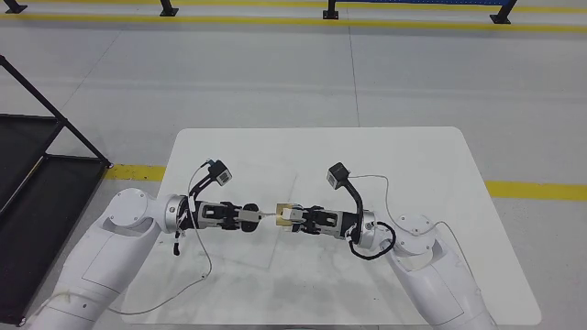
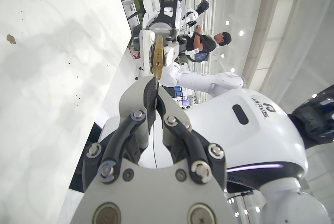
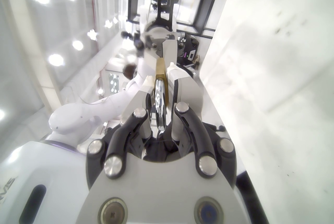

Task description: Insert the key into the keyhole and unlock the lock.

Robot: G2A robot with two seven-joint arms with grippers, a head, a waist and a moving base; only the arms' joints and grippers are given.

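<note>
We saw the brass lock held above the tabletop in the fingers of the right gripper, shackle toward its wrist. The thin key, pinched edge-on by the left gripper, touched the lock's bottom face; insertion unclear.

Left gripper pinched on the key — its tip at the brass lock, held by the right gripper.

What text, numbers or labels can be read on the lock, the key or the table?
The lock: no print legible on its brass body.
The key: too small to tell, mostly hidden in the left gripper.
The table: no text, just stains.
</note>
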